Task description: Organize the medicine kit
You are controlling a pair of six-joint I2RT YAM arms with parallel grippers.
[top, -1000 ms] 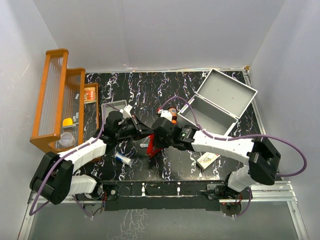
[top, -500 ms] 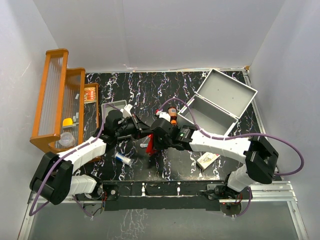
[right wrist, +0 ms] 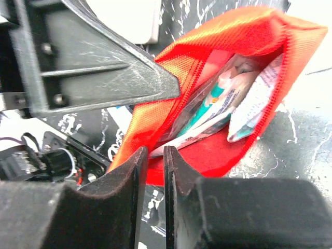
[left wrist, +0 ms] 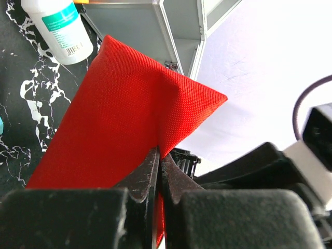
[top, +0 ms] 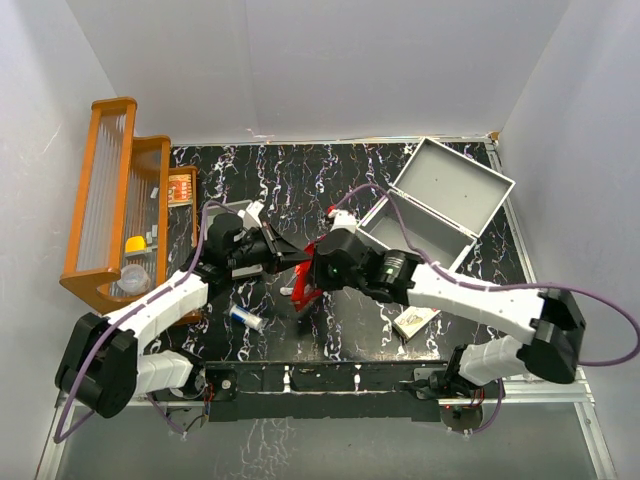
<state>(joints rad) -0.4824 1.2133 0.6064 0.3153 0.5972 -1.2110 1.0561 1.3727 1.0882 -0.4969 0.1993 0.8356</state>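
Note:
The red first-aid pouch (top: 302, 288) hangs between both grippers at the table's middle. My left gripper (top: 290, 258) is shut on a fold of its red fabric (left wrist: 119, 114), as the left wrist view (left wrist: 160, 153) shows. My right gripper (top: 312, 275) has its jaws slightly open in front of the pouch's lower lip (right wrist: 151, 153). The pouch's zip mouth (right wrist: 223, 78) gapes open, with several white and teal packets (right wrist: 228, 98) inside. The medicine kit (top: 455, 185), a light-grey metal case, stands open at the back right, and its wall shows in the left wrist view (left wrist: 140, 26).
A wooden rack (top: 115, 200) with small items stands at the far left, with a shallow grey tray (top: 228, 213) beside it. A white bottle (top: 247, 318) lies near the front. A small box (top: 415, 320) lies front right. A teal-labelled white bottle (left wrist: 57, 28) lies by the case.
The right arm's elbow has swung out to the right and its wrist has shifted slightly. The left gripper has risen slightly. The pouch stays held by the left gripper alone.

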